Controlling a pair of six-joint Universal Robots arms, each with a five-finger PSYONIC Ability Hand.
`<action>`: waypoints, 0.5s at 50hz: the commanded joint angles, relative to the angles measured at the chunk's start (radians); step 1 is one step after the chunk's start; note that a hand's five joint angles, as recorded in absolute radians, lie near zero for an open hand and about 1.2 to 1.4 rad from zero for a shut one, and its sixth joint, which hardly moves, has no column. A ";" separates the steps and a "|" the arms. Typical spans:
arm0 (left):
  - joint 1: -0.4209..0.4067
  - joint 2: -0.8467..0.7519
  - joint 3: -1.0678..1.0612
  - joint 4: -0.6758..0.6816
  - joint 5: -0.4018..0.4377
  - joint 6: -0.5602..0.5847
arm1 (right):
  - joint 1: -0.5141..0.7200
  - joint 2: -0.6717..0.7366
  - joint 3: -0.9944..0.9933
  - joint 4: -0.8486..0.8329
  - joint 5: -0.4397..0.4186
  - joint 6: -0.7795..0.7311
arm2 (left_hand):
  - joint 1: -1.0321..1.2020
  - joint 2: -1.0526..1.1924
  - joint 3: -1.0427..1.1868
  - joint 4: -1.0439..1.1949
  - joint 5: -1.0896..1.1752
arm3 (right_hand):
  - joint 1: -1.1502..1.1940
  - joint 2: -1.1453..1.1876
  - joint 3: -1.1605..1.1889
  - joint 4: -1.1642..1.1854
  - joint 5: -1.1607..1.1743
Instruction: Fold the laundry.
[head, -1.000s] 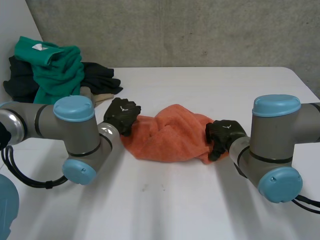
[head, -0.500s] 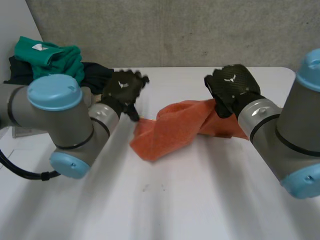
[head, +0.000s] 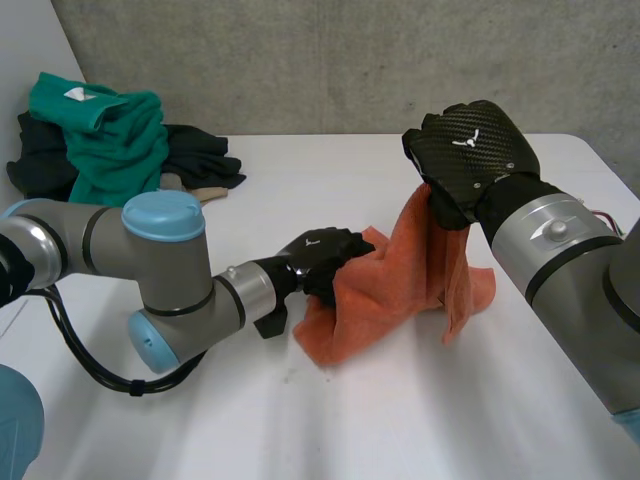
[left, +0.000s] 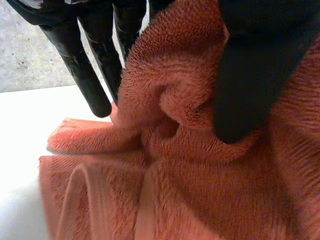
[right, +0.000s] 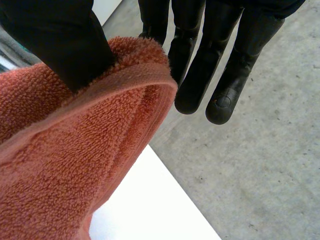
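An orange towel (head: 400, 285) stands bunched in the middle of the white table (head: 420, 430), pulled up into a peak. My right hand (head: 470, 160) is raised above the table and holds the towel's top edge. In the right wrist view its thumb (right: 55, 35) pinches the hemmed edge of the towel (right: 60, 175) against the straight fingers (right: 200, 65). My left hand (head: 318, 258) is low at the towel's left side. In the left wrist view a fold of the towel (left: 175, 190) bunches between its thumb (left: 250, 75) and fingers (left: 92, 70).
A pile of green and black clothes (head: 110, 140) lies at the table's back left corner, with a beige piece (head: 200, 190) at its edge. A grey concrete wall (head: 350, 60) runs behind the table. My left arm (head: 165, 270) lies across the front left.
My right hand has lifted the towel's edge higher. My left hand let go, moved toward the middle and took a fold at the towel's left side.
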 joint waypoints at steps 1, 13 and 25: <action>0.014 0.013 0.051 0.076 0.040 -0.293 | -0.003 0.103 -0.077 -0.005 -0.001 -0.031 | 0.617 0.638 0.656 0.654 0.662 | 0.413 0.224 0.222 0.212 0.243; 0.033 0.235 0.041 0.291 -0.437 -0.256 | -0.009 0.289 -0.410 -0.221 0.080 -0.087 | 0.617 0.638 0.656 0.654 0.662 | 0.413 0.224 0.222 0.212 0.243; -0.117 0.475 -0.301 0.305 -0.570 0.162 | 0.003 0.320 -0.413 -0.355 0.117 -0.089 | 0.617 0.638 0.656 0.654 0.662 | 0.413 0.224 0.222 0.212 0.243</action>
